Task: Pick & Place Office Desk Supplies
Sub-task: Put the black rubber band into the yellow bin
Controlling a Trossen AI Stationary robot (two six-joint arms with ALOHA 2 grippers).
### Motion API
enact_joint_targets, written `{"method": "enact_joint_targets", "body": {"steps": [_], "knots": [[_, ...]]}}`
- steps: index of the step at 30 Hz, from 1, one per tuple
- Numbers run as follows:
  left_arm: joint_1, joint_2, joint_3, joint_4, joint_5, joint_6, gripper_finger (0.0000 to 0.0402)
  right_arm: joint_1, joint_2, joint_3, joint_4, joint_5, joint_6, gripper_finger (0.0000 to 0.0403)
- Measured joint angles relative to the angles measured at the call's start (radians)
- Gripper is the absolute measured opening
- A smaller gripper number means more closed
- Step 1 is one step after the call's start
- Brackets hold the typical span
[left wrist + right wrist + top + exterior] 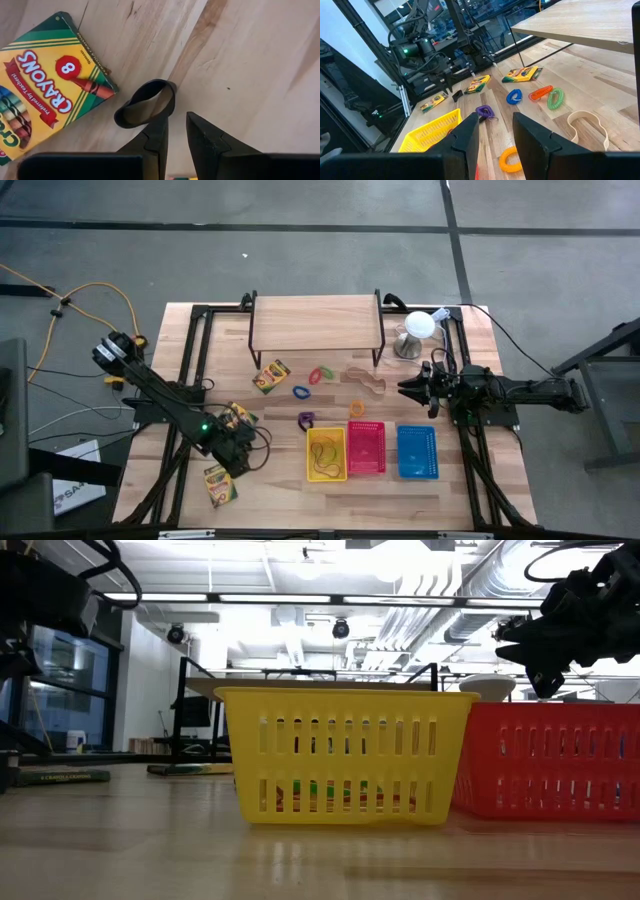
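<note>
My left gripper (175,125) points steeply down over the table's near left, open, nothing between its fingers. A small black ring (145,102) lies on the wood at one fingertip (159,125), outside the gap. A yellow-and-green crayon box (50,85) lies flat beside it. Two more crayon boxes (271,376) (220,483) lie on the table. Blue (301,391), red (316,375), green (327,372), purple (307,419) and orange (357,408) rings and a tan rubber band (365,380) lie mid-table. My right gripper (415,388) waits level and open at the right. My left gripper comes at the black ring from above, slanting. One fingertip stands over the ring's edge (162,107). Whether it touches the ring, I cannot tell. The ring lies on the table, outside the gap between the fingers.
Yellow (326,453), pink (366,448) and blue (417,451) baskets stand in a row near the front; a thin loop lies in the yellow one. A wooden shelf on black legs (317,323) stands at the back, a white dome on a metal base (418,330) at its right.
</note>
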Motion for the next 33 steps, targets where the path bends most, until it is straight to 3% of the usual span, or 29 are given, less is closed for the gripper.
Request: {"method": "enact_joint_targets", "body": {"steps": [33], "knots": [[0.029, 0.106, 0.000, 0.067, 0.034, 0.116, 0.0065, 0.000, 0.000, 0.000, 0.000, 0.000, 0.000, 0.0107]]}}
